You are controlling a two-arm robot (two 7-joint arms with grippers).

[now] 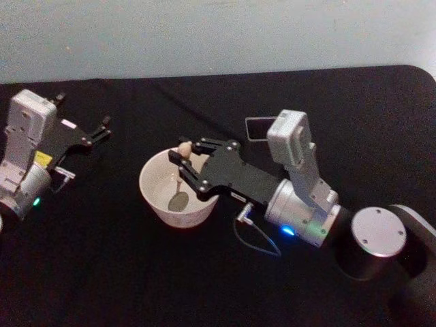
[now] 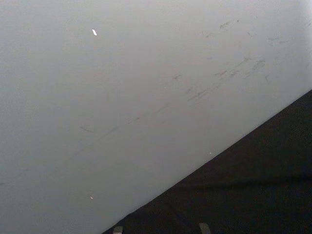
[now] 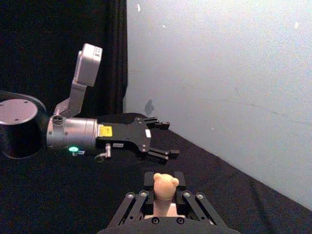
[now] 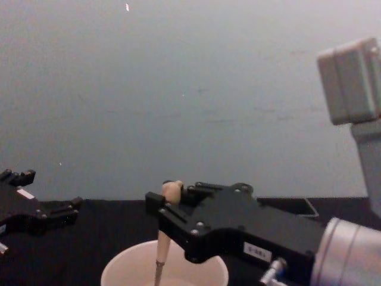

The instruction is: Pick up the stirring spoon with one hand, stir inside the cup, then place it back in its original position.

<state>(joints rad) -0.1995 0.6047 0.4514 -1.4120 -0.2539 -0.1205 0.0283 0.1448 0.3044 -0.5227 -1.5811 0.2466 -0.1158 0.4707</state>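
Surface (image 1: 102, 272): black.
Right gripper (image 1: 189, 158): fingers clamped on stirring spoon (image 1: 178, 199) in cup (image 1: 178, 219).
Left gripper (image 1: 102, 131): parked left, fingers apart.
Stir: we circle small, off rim.

Dim, flat indoor light on the pale wall (image 1: 204, 34) and light-swallowing black tablecloth (image 1: 102, 272).

The desk (image 1: 102, 279) wears plain black cloth below a pale grey-blue wall (image 1: 204, 34) marked with faint dark scuffs. The cup (image 1: 178, 220) is cream-white. The stirring spoon (image 1: 178, 182) has a cream-beige handle and a dark, shiny bowl. The right end effector (image 1: 188, 159) and the left end effector (image 1: 103, 129) are black. A green light (image 1: 35, 201) glows on the left arm, a blue light (image 1: 287, 230) on the right. The box holder (image 1: 247, 129) beyond them is dark grey.
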